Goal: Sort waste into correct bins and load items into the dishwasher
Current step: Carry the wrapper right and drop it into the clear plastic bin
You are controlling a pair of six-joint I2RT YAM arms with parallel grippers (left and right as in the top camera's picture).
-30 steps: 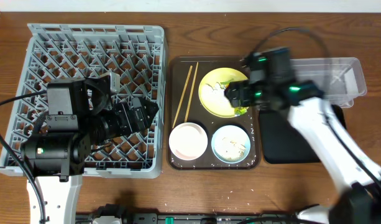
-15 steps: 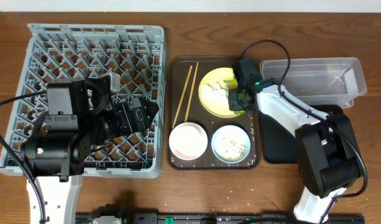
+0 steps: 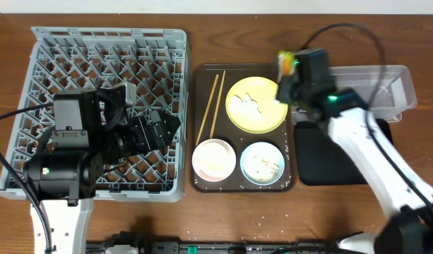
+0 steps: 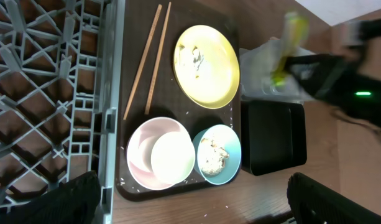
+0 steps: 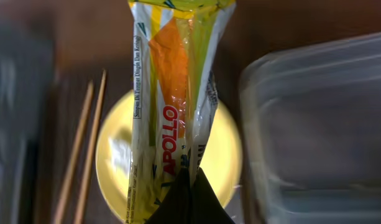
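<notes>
R fingers [image 5: 195, 202] are pinched tight on one end of the snack wrapper [image 5: 171, 93]; L fingers [image 4: 59, 199] are spread wide, holding nothing, over the dish rack [image 3: 110, 56]. Only your R wrist view shows the pinch and the APOLLO print. Overhead alone places the wrapper by the yellow plate [image 3: 255, 106], at its upper-right rim, just beside the clear tub [image 3: 375, 88], left wall. Next to it the black tray [image 3: 336, 159] lies bare. L arm is well apart.
</notes>
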